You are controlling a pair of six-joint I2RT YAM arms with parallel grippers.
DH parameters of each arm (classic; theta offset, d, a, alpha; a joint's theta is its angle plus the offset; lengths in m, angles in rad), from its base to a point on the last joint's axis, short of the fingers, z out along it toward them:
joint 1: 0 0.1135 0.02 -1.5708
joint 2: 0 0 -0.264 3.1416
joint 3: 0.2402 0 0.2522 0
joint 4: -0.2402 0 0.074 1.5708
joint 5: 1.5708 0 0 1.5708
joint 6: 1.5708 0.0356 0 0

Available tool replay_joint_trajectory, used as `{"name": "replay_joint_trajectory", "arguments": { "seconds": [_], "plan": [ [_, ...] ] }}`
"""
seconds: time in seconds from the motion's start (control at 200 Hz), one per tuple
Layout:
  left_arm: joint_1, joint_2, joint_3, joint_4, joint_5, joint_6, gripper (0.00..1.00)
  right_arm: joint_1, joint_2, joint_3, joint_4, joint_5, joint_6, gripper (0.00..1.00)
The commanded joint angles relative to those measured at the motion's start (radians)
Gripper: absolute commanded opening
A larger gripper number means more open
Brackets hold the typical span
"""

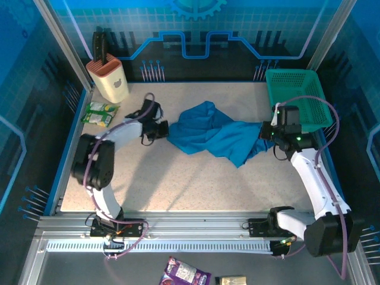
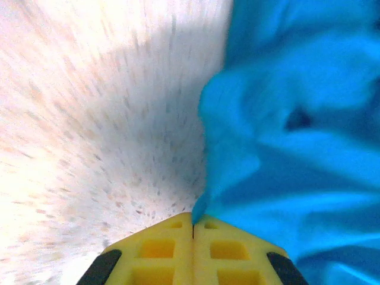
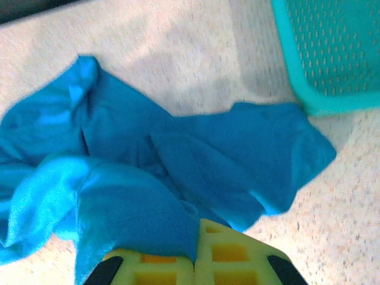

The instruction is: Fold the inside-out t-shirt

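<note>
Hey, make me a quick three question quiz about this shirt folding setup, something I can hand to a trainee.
1. True or false: the t-shirt lies spread flat on the table.
2. Which thing stands nearest the right pincer? A. green basket B. beige holder C. green packet
3. Fill the blank: the left pincer is ___ on the t-shirt's edge.
Key: 1 false, it is bunched up; 2 A; 3 shut.
</note>
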Motion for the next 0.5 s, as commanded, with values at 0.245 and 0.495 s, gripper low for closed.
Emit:
{"name": "replay_joint_trajectory", "arguments": {
  "seconds": [0.245, 0.495],
  "plan": [
    [0.318, -0.505, 0.172, 0.074, 0.226, -0.051, 0.0, -0.034, -0.073, 0.418, 0.043, 0.133, -0.116, 0.0],
    [0.4, -0.64, 0.25, 0.089, 0.264, -0.079, 0.0, -0.035, -0.182, 0.516, 0.184, 0.162, -0.149, 0.0]
  ]
}}
